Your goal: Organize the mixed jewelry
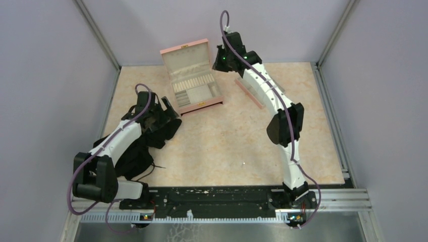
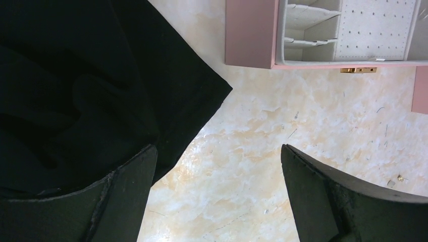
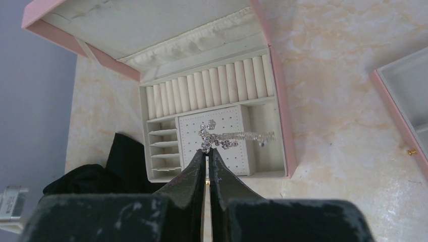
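My right gripper (image 3: pixel 207 150) is shut on one end of a sparkling silvery crystal strand of jewelry (image 3: pixel 229 137). The strand hangs above the perforated cream pad of the open pink box (image 3: pixel 279 101). In the top view that gripper (image 1: pixel 220 59) hovers just right of the box (image 1: pixel 192 83), and the strand is too small to make out. My left gripper (image 2: pixel 218 147) stands wide open over bare table beside a black cloth (image 2: pixel 75 75), with nothing between its fingers. A tiny glinting piece (image 2: pixel 400 178) lies on the table to its right.
The pink-rimmed tray (image 3: pixel 404 93) lies right of the box, partly under my right arm (image 1: pixel 251 95). The black cloth (image 1: pixel 135 157) is heaped under and around my left arm. A small gold speck (image 3: pixel 412 151) lies by the tray. Grey walls enclose the table.
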You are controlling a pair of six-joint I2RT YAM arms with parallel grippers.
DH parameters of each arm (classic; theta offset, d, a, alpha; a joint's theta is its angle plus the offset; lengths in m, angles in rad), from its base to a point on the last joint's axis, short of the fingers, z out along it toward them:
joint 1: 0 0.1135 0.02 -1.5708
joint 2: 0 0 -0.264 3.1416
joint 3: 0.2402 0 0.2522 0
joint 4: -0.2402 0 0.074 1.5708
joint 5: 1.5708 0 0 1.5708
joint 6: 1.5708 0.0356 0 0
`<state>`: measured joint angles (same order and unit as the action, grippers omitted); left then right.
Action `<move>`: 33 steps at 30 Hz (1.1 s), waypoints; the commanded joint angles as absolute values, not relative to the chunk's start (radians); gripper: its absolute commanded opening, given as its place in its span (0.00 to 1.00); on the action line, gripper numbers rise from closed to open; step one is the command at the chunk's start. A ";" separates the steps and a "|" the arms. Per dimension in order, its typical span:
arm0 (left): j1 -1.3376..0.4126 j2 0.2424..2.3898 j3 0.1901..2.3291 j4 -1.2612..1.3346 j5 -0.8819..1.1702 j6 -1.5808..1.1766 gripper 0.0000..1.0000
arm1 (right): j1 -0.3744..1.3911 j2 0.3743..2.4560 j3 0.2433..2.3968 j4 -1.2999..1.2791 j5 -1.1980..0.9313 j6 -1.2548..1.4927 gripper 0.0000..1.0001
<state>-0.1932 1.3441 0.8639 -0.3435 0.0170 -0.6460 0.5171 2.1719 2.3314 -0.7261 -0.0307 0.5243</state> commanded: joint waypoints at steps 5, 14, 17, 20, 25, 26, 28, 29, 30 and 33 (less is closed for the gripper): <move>-0.181 1.347 0.897 -0.334 0.017 -0.629 0.98 | 0.525 2.183 2.308 -0.689 -0.041 0.529 0.00; -0.177 1.350 0.890 -0.324 0.031 -0.635 0.98 | 0.525 2.223 2.252 -0.658 -0.050 0.543 0.02; -0.174 1.361 0.892 -0.314 0.053 -0.642 0.98 | 0.525 2.286 2.342 -0.705 -0.056 0.546 0.38; -0.173 1.375 0.906 -0.311 0.074 -0.642 0.98 | 0.521 2.350 2.572 -0.801 -0.043 0.519 0.56; -0.173 1.373 0.958 -0.322 0.100 -0.608 0.98 | 0.494 2.209 2.471 -0.746 -0.022 0.503 0.53; -0.175 1.368 0.969 -0.325 0.103 -0.595 0.98 | 0.490 2.156 2.395 -0.726 -0.006 0.500 0.51; -0.177 1.357 0.989 -0.325 0.116 -0.570 0.98 | 0.480 2.041 2.228 -0.682 0.052 0.488 0.48; -0.181 1.351 0.998 -0.324 0.122 -0.554 0.98 | 0.475 1.976 2.133 -0.662 0.080 0.485 0.47; -0.190 1.345 1.008 -0.322 0.125 -0.531 0.99 | 0.470 1.913 2.038 -0.644 0.106 0.483 0.47; -0.259 1.338 1.046 -0.326 0.094 -0.466 0.99 | 0.443 1.723 1.718 -0.589 0.165 0.499 0.47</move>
<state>-0.1967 1.3705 0.9859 -0.3370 0.0948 -0.5644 0.4812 1.9797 1.9907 -0.6846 0.0490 0.5041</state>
